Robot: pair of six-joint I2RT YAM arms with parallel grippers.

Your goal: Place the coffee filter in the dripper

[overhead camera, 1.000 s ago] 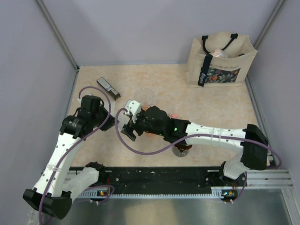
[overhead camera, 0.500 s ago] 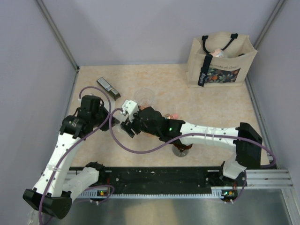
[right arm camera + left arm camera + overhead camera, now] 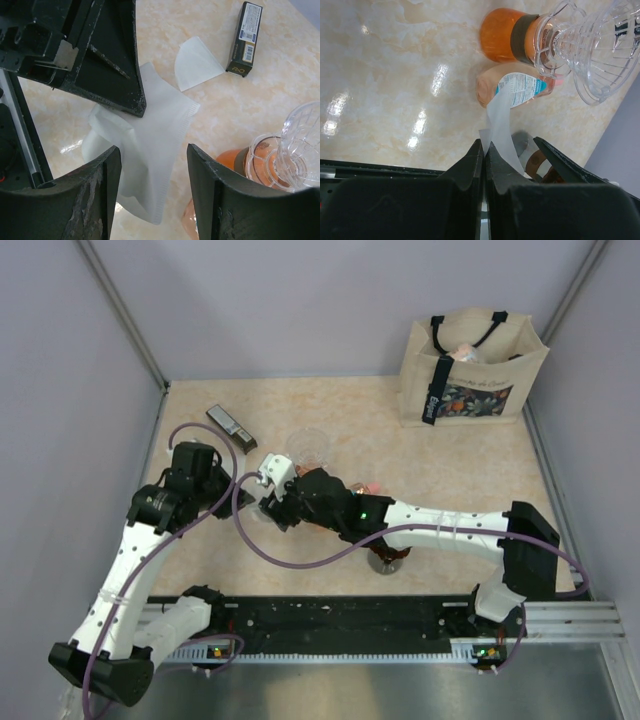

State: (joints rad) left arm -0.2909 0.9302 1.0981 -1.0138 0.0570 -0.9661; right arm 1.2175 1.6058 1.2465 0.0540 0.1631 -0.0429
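Left end effector (image 3: 484,148) on coffee filter (image 3: 156,134)

White crumpled coffee filter (image 3: 156,131) pinched in closed left gripper (image 3: 484,148), hanging between spread fingers of right gripper (image 3: 150,154). Clear dripper just behind right gripper, mostly in view.

In the left wrist view, the lower end of the coffee filter (image 3: 501,125) vanishes between the fingers of the left claw (image 3: 484,145), the clear dripper runs off the right edge, and the print on the packet (image 3: 520,90) is too small for you to read. From above, you get the dripper (image 3: 388,562) as a clear round cone just behind the right gripper, most of it uncovered. In the right wrist view the left claw covers the filter's upper left corner.
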